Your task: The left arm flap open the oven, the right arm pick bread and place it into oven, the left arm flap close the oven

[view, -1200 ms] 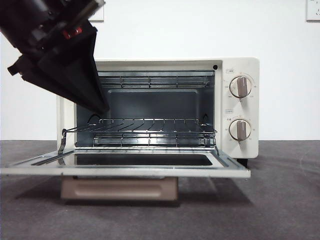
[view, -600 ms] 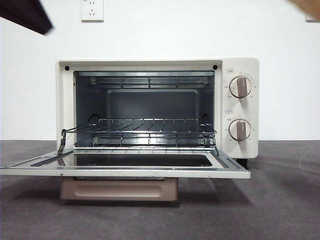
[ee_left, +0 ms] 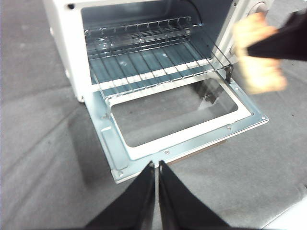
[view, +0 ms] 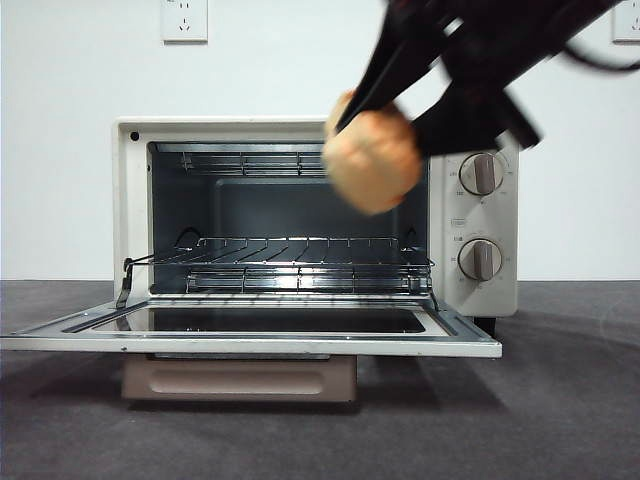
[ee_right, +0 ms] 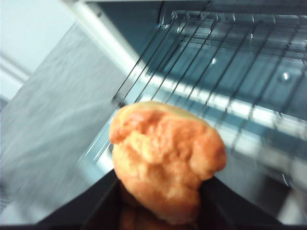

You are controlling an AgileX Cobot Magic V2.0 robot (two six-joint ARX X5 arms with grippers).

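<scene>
The cream-white oven [view: 131, 210] stands with its glass door [view: 250, 342] dropped flat and the wire rack [view: 290, 255] bare inside. The golden-orange bread [view: 372, 160] hangs blurred in the air, in front of the upper right of the oven's opening, with my right gripper [view: 382, 138] shut on it from the upper right. In the right wrist view the bread [ee_right: 165, 167] sits between the jaws of that gripper [ee_right: 163, 203], above the rack [ee_right: 230, 72]. My left gripper [ee_left: 157, 165] is shut and empty, drawn back in front of the open door [ee_left: 192, 139]; it also sees the bread [ee_left: 259, 72].
Two beige knobs [view: 481, 173] [view: 480, 259] sit on the oven's right panel. The beige bar handle [view: 238, 378] hangs under the door's front edge. Dark grey tabletop [view: 560, 400] lies around the oven, with a white wall and a socket [view: 184, 20] behind.
The left arm has left the front view by the upper left corner. The right arm has come in from the upper right carrying the bread toward the oven's opening.
</scene>
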